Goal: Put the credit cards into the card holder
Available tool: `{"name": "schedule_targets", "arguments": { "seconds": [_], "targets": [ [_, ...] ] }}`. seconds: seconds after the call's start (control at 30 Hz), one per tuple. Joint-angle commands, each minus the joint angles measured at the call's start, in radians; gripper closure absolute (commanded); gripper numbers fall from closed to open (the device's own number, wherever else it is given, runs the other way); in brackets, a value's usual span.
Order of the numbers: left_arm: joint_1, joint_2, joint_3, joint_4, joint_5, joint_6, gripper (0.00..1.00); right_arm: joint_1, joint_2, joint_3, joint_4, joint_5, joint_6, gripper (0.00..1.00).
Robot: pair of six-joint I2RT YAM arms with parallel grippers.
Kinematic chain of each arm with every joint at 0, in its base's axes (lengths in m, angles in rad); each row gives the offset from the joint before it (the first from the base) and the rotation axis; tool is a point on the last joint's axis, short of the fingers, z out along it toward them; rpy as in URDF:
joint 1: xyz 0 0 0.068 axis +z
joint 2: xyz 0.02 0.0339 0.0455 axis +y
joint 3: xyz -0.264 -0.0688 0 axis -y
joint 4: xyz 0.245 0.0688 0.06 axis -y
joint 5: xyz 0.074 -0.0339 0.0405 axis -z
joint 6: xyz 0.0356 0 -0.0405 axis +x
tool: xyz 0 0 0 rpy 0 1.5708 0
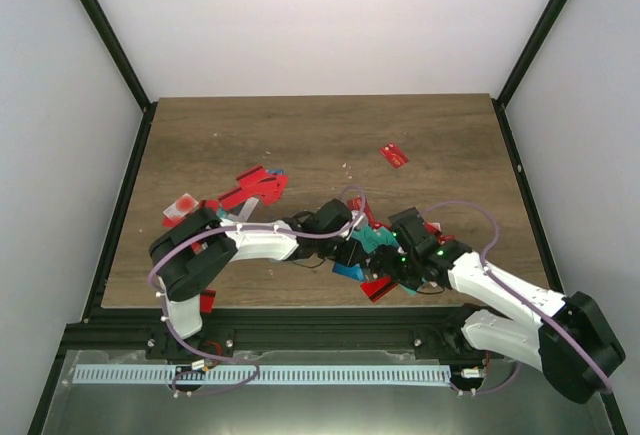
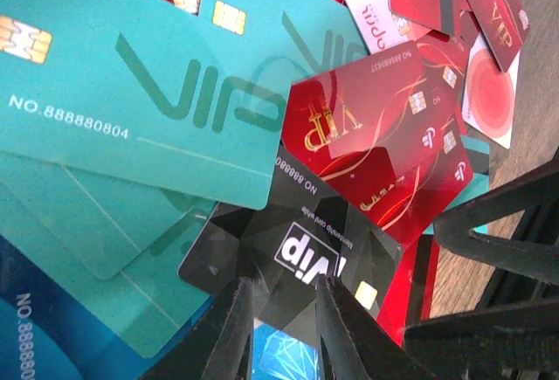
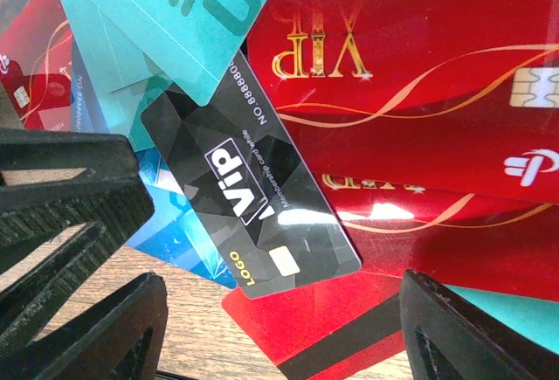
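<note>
Sizing up the card heap for a pick

Loose heap of thin rectangular plastic credit cards (image 1: 372, 245) sits on the brown wood-grain table (image 1: 300, 135), near-centre, right under both my wrists. More red ones are scattered to the left, and one red card lies alone, well apart, toward the far right.

My left gripper (image 2: 279, 297) hangs just over the heap with its fingers only narrowly parted and nothing between them. The black faceted VIP card (image 3: 253, 196) shows flat through the gap. My right gripper (image 3: 279, 310) is spread wide and empty, straddling the black card's near corner and a glossy red VIP card (image 3: 410, 74).

The black card is near the top. It overlaps the red cards and a large teal VIP card (image 2: 148, 92) tucks over its far end.

Handling, as I judge it:
- The cards should be light and stiff, with a little flex.
- The faces are glossy, hence slippery. Glare is visible on the red one.
- Lying flat, they give no face to pinch from above.
- Best hold is the black card's near corner, which rests on a red card. Catch that edge, or slide the card off the stack and pinch across the short side.
- Neighbours are likely to drag along.

Teal-blue soft card holder: I cannot tell it apart from the teal cards in any view.
</note>
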Motion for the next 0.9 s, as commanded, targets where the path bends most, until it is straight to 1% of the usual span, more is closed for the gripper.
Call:
{"name": "schedule_targets", "arguments": {
  "seconds": [0.0,0.17,0.37,0.53,0.73,0.8,0.87],
  "targets": [
    [-0.004,0.031,0.036,0.011,-0.028,0.024,0.77,-0.011,-0.018,-0.015,-0.021,0.005,0.005,0.25],
    [-0.006,0.072,0.041,0.012,-0.054,0.033,0.78,-0.011,-0.029,-0.026,-0.013,-0.007,0.009,0.25],
    [-0.006,0.09,-0.028,0.045,-0.064,0.017,0.79,-0.013,-0.041,-0.048,0.028,-0.038,0.028,0.25],
    [-0.005,0.09,-0.083,0.093,-0.048,0.0,0.79,-0.02,-0.041,-0.072,0.084,-0.054,0.053,0.25],
    [-0.02,0.101,-0.095,0.121,-0.01,0.021,0.81,-0.052,-0.071,-0.124,0.123,-0.052,0.096,0.26],
    [-0.033,0.102,-0.082,0.111,-0.007,0.038,0.81,-0.061,-0.087,-0.123,0.107,-0.048,0.095,0.26],
    [-0.044,0.093,-0.066,0.083,-0.025,0.048,0.81,-0.061,-0.102,-0.092,0.028,0.003,0.093,0.26]
  ]
}}
